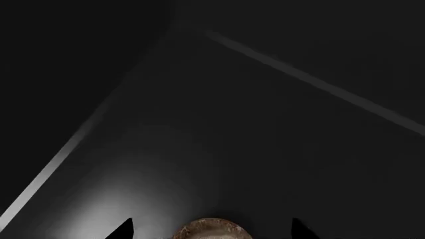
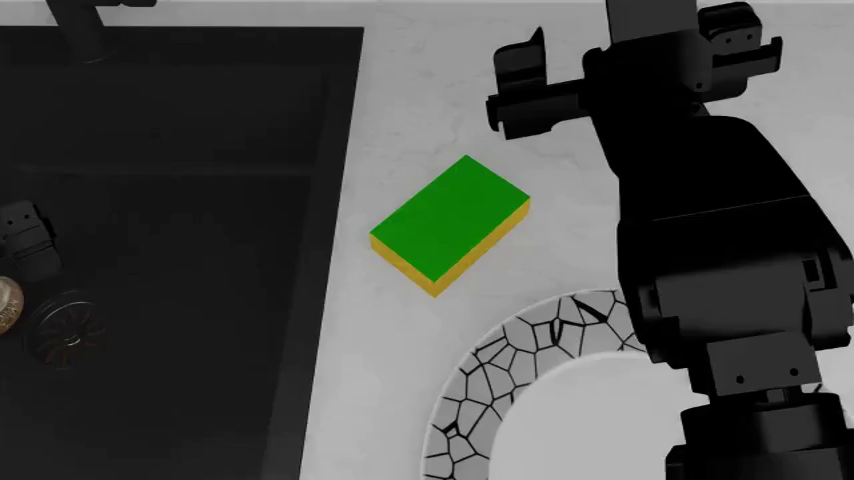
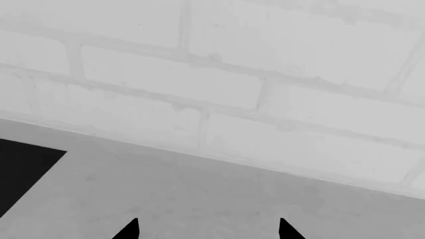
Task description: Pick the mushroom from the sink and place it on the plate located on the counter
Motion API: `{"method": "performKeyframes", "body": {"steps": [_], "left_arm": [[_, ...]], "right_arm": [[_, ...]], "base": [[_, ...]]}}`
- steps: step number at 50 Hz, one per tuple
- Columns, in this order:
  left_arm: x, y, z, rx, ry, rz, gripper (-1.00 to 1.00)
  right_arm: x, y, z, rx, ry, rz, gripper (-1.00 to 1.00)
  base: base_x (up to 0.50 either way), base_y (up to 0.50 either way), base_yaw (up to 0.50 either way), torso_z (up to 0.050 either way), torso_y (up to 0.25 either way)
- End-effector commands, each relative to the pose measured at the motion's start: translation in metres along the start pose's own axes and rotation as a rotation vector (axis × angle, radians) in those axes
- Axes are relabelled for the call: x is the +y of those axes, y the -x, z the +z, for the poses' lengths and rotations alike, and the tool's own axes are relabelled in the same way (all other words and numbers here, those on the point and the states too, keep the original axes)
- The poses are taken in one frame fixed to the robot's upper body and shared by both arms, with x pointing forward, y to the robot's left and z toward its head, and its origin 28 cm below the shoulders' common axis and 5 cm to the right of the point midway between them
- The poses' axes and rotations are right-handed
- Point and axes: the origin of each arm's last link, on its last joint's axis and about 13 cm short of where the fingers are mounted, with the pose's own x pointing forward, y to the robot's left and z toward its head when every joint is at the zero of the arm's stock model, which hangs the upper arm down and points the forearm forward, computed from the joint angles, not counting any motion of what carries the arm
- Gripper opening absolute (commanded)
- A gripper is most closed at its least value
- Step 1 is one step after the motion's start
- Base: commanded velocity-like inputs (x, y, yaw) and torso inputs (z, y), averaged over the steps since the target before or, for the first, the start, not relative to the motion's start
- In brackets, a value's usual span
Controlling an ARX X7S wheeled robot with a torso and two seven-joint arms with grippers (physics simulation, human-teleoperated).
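The mushroom (image 2: 6,304) lies in the sink (image 2: 200,120) at the head view's far left edge, beside the round drain (image 2: 64,328), with the left gripper (image 1: 212,230) spread wide, one of its fingers (image 1: 123,230) on each side. A green-and-yellow sponge (image 2: 449,224) sits on the tabletop (image 2: 400,100) between sink and plate (image 2: 514,360). The right gripper (image 3: 207,230) hangs open and empty near the brick wall (image 3: 265,74), its arm covering part of the plate.

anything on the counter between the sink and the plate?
Head view: a green and yellow sponge lies on the counter, between the sink edge and the plate, touching neither.
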Motion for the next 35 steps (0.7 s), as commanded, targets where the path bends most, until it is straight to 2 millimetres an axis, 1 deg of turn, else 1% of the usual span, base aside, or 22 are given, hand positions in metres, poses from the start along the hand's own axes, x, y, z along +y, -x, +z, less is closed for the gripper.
{"method": "performKeyframes", "body": {"steps": [1,15,35], "left_arm": [[0.003,-0.005,-0.009,0.015,-0.016,0.019,1.00],[0.004,-0.001,-0.017,0.037,-0.037,-0.007,1.00],[0.005,-0.006,-0.027,0.061,-0.046,-0.012,1.00]], "right_arm": [[0.000,0.001,0.000,0.000,-0.001,0.000,1.00],[-0.001,0.000,-0.002,0.002,-0.001,-0.002,1.00],[0.000,-0.001,-0.003,0.005,-0.001,0.001,1.00]], "base": [[0.00,0.00,0.00,0.000,0.000],[0.00,0.00,0.00,0.000,0.000],[0.00,0.00,0.00,0.000,0.000]]}}
